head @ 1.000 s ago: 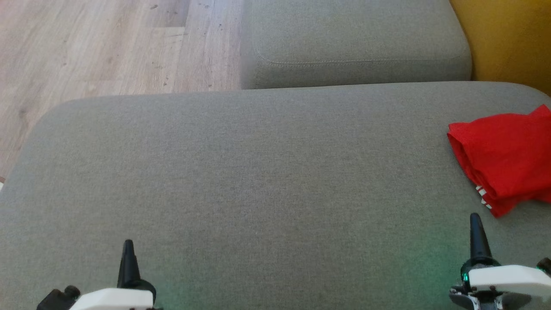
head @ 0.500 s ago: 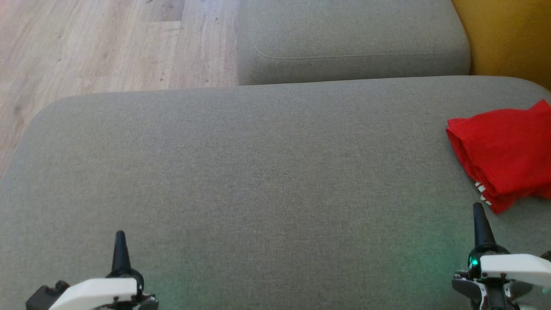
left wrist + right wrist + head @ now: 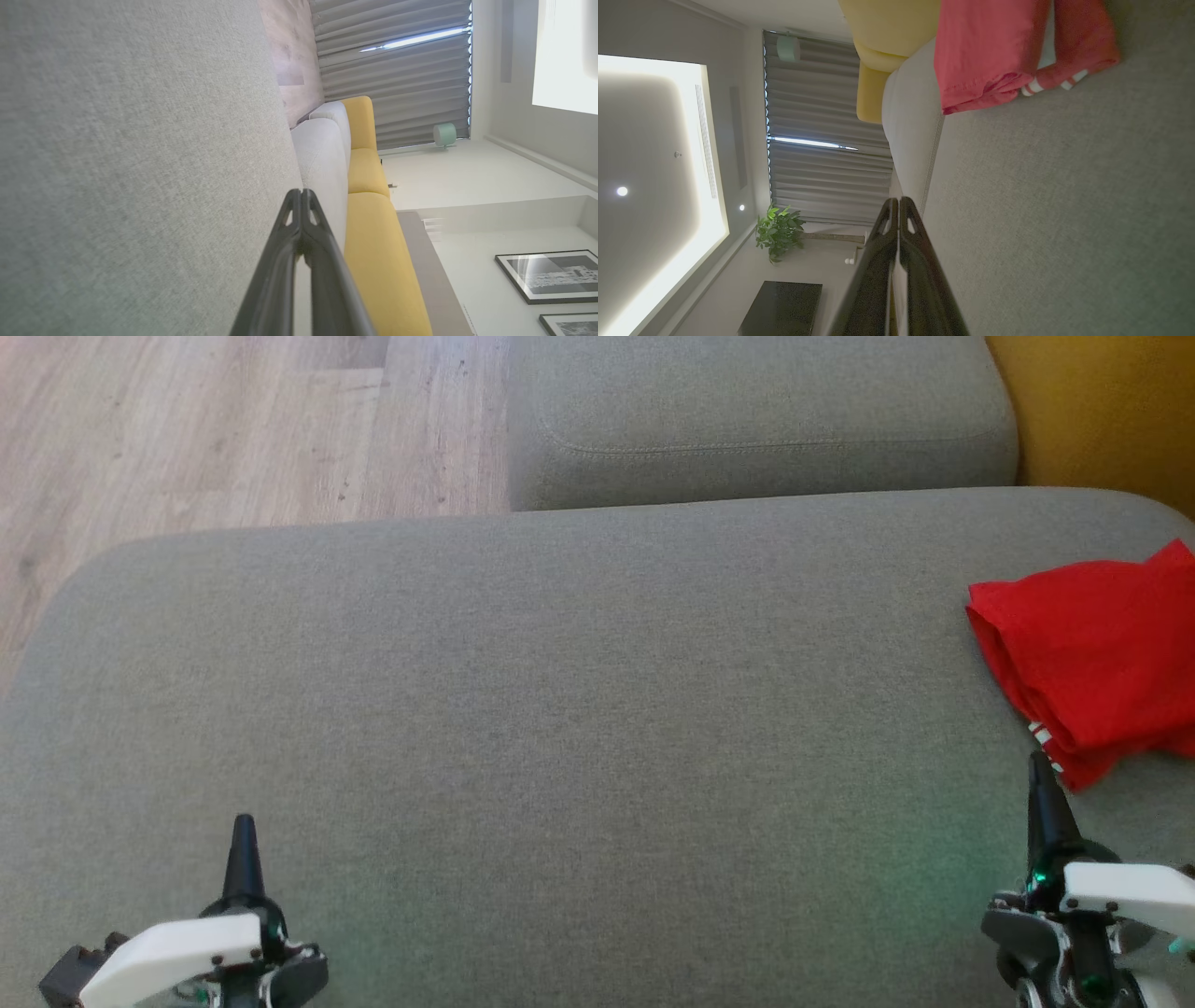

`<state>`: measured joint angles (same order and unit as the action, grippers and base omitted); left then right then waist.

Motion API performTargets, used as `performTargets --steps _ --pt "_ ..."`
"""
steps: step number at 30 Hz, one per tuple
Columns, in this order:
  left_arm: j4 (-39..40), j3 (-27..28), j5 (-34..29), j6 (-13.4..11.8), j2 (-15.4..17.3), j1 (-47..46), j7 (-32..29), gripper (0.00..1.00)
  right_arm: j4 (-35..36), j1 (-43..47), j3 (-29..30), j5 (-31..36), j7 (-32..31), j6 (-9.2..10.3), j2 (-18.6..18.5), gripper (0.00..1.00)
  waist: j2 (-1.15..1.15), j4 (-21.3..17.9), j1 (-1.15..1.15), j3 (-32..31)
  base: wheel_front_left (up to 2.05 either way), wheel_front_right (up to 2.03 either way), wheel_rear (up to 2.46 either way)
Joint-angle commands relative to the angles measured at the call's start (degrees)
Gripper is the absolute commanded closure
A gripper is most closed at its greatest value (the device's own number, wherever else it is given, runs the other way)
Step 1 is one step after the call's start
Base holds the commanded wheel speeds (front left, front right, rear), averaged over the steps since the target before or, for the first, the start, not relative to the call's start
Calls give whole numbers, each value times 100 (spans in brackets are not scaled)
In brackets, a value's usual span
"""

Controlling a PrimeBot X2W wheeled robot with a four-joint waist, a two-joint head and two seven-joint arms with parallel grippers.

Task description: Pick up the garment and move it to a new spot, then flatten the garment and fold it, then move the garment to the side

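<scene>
The red garment (image 3: pixel 1092 663) lay in a folded bundle at the right edge of the large grey cushion (image 3: pixel 560 709), with a few white stripes showing at its near corner. The left gripper (image 3: pixel 244 826) was over the near left part of the cushion, its jaws clenched on nothing. The right gripper (image 3: pixel 1039 770) was over the near right part of the cushion, its tip just beside the striped corner of the garment. Whether it touched the cloth, I could not tell. Its jaws were also pressed together and empty. By my judgement the task was almost at its end: the garment looked folded in several layers and put to the side of the cushion. What seemed left was only to draw the arms back, although the fold was a little loose.
</scene>
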<state>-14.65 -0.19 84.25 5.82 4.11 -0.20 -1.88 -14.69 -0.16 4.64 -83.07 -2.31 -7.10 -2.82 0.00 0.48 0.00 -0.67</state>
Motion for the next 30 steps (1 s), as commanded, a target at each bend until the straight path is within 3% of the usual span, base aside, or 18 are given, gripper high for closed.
performTargets --steps 1,14,30 --pt "146 210 135 56 57 -344 -40 100 169 -332 -70 -160 -45 -34 -137 100 0 -3 0 6 0 0 0" --pt "73 432 972 165 46 -575 -267 100 80 -582 7 -1042 -269 -39 -136 100 0 -47 0 84 0 0 0" --pt "70 476 954 167 17 -582 -304 100 76 -589 41 -1031 -299 -39 -113 100 0 -48 0 86 0 0 0"
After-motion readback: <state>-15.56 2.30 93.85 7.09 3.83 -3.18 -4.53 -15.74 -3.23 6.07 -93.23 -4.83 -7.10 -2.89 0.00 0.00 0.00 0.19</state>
